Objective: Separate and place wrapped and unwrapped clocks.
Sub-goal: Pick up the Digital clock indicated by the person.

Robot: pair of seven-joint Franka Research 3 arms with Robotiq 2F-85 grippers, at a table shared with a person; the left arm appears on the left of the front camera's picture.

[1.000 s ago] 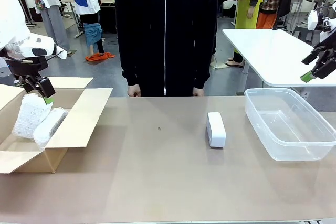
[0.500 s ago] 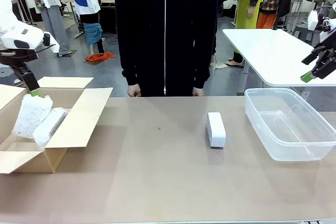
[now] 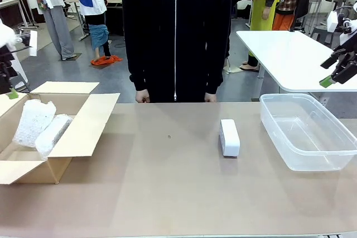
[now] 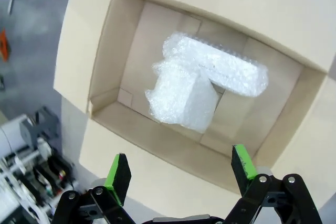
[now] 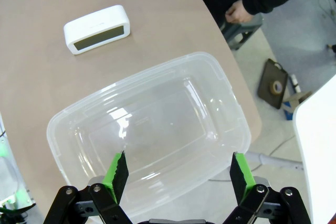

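Our left jaws, released, have lifted off the box (image 3: 83,124) holding both wrapped clocks (image 4: 205,85). Only the unwrapped clock (image 3: 229,136) remains on the counter (image 3: 167,193), likely for our right jaws, also released.

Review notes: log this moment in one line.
wrapped clocks: in cardboard box; unwrapped clock: on table beside plastic bin; left gripper: jaws open, facing box; right gripper: jaws open, facing bin

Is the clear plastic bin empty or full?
Empty. The clear bin shows a bare bottom; the unwrapped clock lies outside it.
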